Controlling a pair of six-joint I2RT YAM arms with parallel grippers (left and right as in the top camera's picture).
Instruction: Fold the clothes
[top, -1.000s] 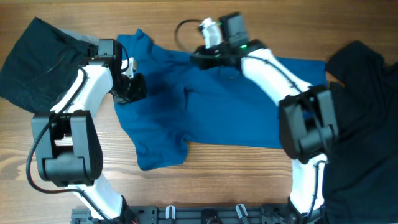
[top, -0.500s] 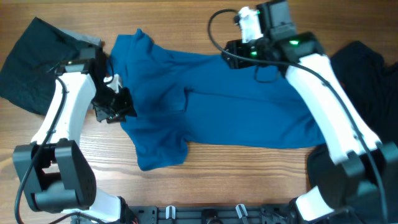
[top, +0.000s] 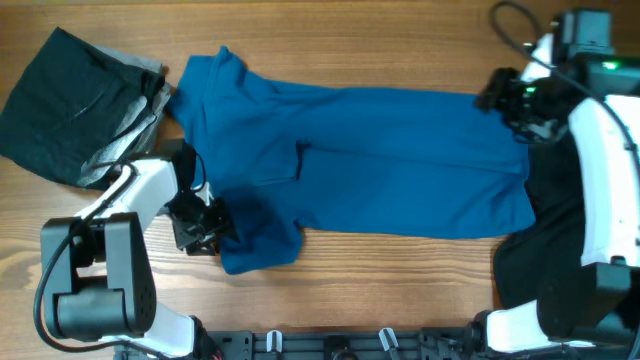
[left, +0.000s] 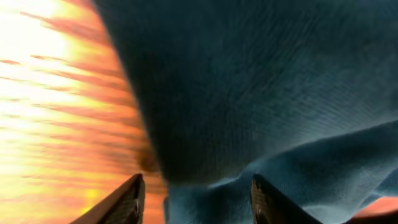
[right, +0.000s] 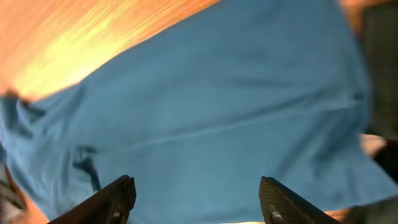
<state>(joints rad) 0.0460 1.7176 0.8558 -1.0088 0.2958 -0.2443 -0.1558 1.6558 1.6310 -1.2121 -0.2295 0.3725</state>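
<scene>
Across the middle of the table (top: 400, 300), the blue polo shirt (top: 400, 160) lies spread with its long axis running left to right. Your left gripper (top: 205, 222) sits low at its near-left corner, fingers spread, with fabric just ahead of them and nothing pinched. Your right gripper (top: 508, 98) is at the far-right corner, fingers also spread. You have bare wood along the near and far edges. A black garment (top: 555, 200) crowds the right hem, and a dark pile (top: 70, 100) lies just beside the left end.

Plain blue shirt (top: 400, 160), black garment (top: 60, 100) (grey cloth (top: 138, 118) alongside), brown wood-grain table (top: 350, 40)
</scene>
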